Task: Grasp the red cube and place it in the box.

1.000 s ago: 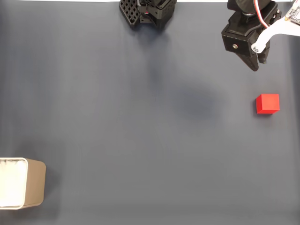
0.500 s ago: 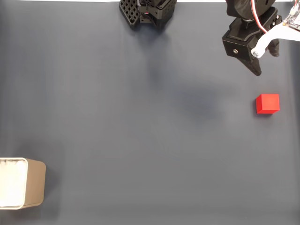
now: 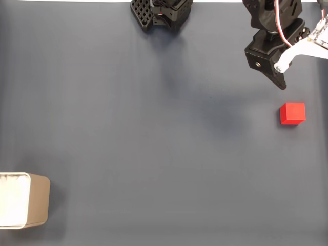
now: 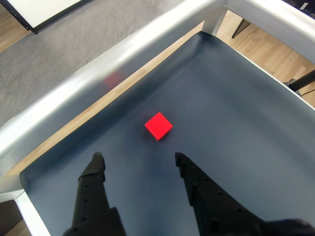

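Wrist view puts the red cube (image 4: 158, 126) on the dark mat ahead of my gripper (image 4: 139, 161), jaws spread and empty. I judge this the approach: next I descend to straddle it. The box (image 3: 24, 200) sits well apart.

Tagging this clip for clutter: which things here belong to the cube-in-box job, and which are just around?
Part of the job:
- red cube, alone on the mat, untouched
- box, at the lower left edge of the fixed view
- tool, open, above the cube

Just around:
- dark mat
- black arm base, at the top edge
- metal frame rail, beside the mat
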`<state>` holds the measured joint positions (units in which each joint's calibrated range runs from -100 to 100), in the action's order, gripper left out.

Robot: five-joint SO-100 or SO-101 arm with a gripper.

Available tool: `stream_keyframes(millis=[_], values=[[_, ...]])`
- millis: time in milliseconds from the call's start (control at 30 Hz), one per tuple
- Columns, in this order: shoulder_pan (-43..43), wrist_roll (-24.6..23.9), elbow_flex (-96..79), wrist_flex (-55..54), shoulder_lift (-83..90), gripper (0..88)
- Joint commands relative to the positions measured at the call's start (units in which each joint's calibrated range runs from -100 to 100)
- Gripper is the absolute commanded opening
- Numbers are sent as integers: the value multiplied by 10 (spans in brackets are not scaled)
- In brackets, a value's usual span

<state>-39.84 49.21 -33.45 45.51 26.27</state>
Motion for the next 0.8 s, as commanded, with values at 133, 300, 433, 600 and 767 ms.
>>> stream_keyframes(millis=[133, 300, 433, 600, 767], values=[[4, -1, 3, -35, -31, 376], [8, 2, 3, -58, -61, 389], [12, 5, 3, -69, -81, 397], [17, 6, 3, -82, -102, 408], [21, 8, 4, -99, -123, 418]])
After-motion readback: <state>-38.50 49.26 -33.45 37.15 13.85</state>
